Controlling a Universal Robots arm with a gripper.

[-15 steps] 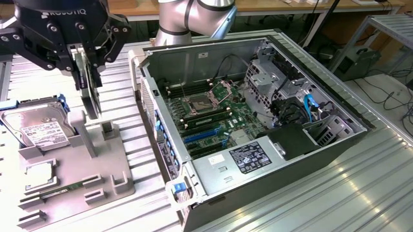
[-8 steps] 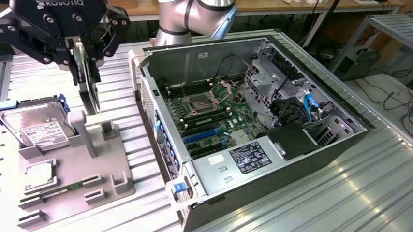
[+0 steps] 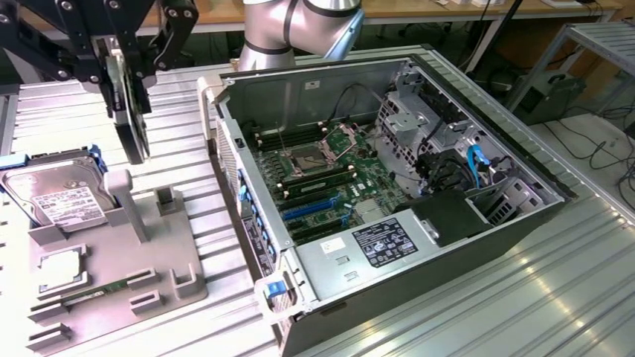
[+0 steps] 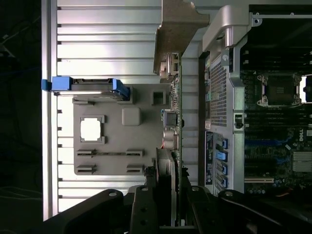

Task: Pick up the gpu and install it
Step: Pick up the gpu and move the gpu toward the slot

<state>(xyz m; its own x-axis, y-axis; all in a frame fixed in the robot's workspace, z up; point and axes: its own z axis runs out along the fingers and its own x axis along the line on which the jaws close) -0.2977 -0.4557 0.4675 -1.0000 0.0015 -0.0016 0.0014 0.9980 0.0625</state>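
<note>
The gpu [image 3: 131, 126], a thin flat green card with a black round fan and a silver metal end plate, is held up on its edge by the black gripper [image 3: 127, 65]. The fingers are closed on its two sides. It is held above the grey plastic tray [image 3: 169, 260], beside the open grey metal computer case [image 3: 328, 82].

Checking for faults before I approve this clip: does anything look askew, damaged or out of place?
Nothing stands out. The thin green circuit-board gpu with a black fan hangs upright, clamped in the black gripper above the grey parts tray. The silver hard drive rests in its holder, and the open black computer case looks intact.
</note>
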